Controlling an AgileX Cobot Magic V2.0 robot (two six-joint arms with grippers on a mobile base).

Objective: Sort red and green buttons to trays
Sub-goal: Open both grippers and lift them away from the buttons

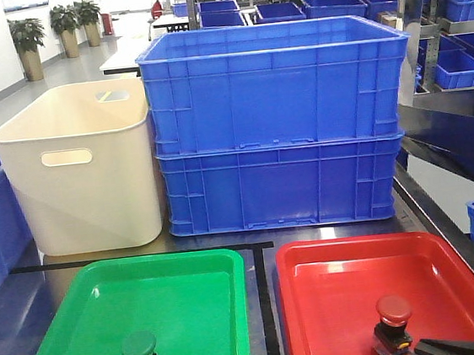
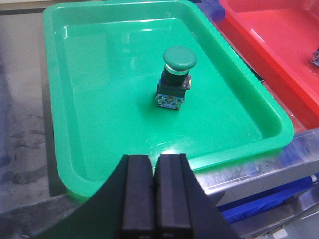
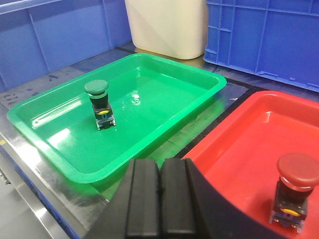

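Already sorted: green button (image 2: 178,75) upright mid-frame in green tray (image 2: 75,99), red button (image 3: 295,191) lower right in red tray (image 3: 239,149). Left pincer (image 2: 153,191) and right pincer (image 3: 159,201) pressed together, empty. Risk: toppling either button on retreat.

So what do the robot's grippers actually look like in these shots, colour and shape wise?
Both look alike. The left gripper has two matte black, blocky rectangular fingers with flat faces, flaring into a wider black body below. The right gripper has the same pair of black slab-like fingers on a black housing. No cables, labels or markings show on either. In the front view only a dark sliver of arm appears at the lower right corner.
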